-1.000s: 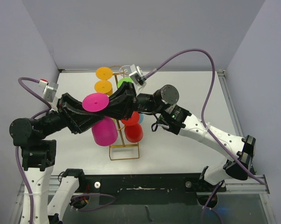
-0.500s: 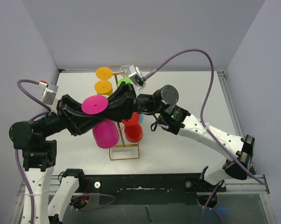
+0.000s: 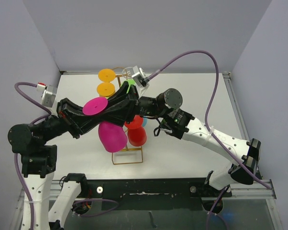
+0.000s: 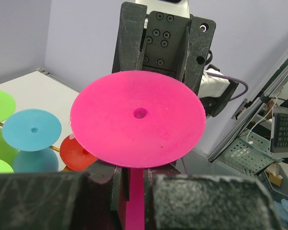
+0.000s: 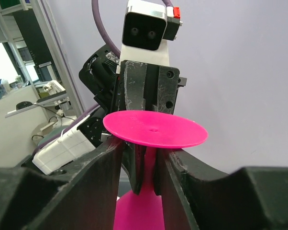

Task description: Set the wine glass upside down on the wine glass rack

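We start with the white bench (image 3: 192, 86), where both arms reach in over the middle: the left arm (image 3: 48, 127) from one side, the right arm (image 3: 206, 136) from the other, meeting above the gold wire rack (image 3: 127, 163). Several coloured glasses already hang on that rack, yellow ones (image 3: 106, 89) toward the far end and a red one (image 3: 137, 136) nearer us.

The pink wine glass (image 3: 111, 137) is upside down, foot uppermost, in the air just beside the rack's near end and not yet on a hook. Its bowl has tipped a little toward the rack in the last second.

What has changed is the grip. The left jaws have snapped closed on the stem just under the pink foot (image 4: 137, 117). The right jaws have let go. In the right wrist view they stand part-way open on either side of the stem, with a gap on each side, and hold nothing.

We judge this to be a handover. The left arm alone now carries the glass, so hanging it falls to that arm, and the right arm needs to back clear of the foot first.
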Controlling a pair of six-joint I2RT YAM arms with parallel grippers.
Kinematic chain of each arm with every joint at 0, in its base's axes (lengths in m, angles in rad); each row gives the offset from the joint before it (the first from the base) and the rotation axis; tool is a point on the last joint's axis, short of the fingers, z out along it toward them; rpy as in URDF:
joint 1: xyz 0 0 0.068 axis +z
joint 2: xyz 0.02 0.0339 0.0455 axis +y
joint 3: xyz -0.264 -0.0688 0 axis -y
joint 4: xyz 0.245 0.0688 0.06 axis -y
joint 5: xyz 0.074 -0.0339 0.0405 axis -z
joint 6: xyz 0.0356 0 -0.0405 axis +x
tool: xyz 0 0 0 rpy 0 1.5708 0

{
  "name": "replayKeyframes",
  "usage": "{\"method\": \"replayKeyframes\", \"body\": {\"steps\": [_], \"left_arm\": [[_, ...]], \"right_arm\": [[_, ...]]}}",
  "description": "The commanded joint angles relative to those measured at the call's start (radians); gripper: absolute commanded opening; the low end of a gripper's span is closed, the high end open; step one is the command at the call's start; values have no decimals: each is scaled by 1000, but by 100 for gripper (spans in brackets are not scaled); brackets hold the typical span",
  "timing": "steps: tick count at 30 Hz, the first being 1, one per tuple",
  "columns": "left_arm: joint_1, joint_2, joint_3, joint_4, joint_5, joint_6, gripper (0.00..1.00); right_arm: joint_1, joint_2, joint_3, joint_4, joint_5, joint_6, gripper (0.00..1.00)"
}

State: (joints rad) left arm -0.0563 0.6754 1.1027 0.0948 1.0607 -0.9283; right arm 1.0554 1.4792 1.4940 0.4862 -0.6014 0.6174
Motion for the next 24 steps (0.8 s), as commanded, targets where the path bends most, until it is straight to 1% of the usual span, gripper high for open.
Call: {"method": "replayKeyframes", "body": {"steps": [1,3,7,10,12,14,17,21,24], "left_arm": [[6,8,54,-25,-36,23,0],[6,6,62,-33,-36,30,0],[5,1,78,-88,-54,82,0],[6,-3,104,-132,-74,131,0],[4,-5,152,-207,-102,204,0],[3,-7,202,-296,-151,284,0],[3,-4,279,-450,-252,411,0],[-6,-2,388,-662,-527,603,0],[-21,-14,402,-737,-728,692,0]], "right_arm": [[10,-43,9,88,32,22,37],[11,-50,3,72,56,15,43],[11,-81,-12,11,150,-21,51],[11,-108,-31,-37,240,-62,54],[9,-131,-43,-61,298,-92,55],[9,-157,-59,-60,315,-122,56],[9,-193,-70,-61,331,-156,57],[8,-246,-100,-77,378,-204,57],[7,-289,-142,-95,435,-244,57]]}}
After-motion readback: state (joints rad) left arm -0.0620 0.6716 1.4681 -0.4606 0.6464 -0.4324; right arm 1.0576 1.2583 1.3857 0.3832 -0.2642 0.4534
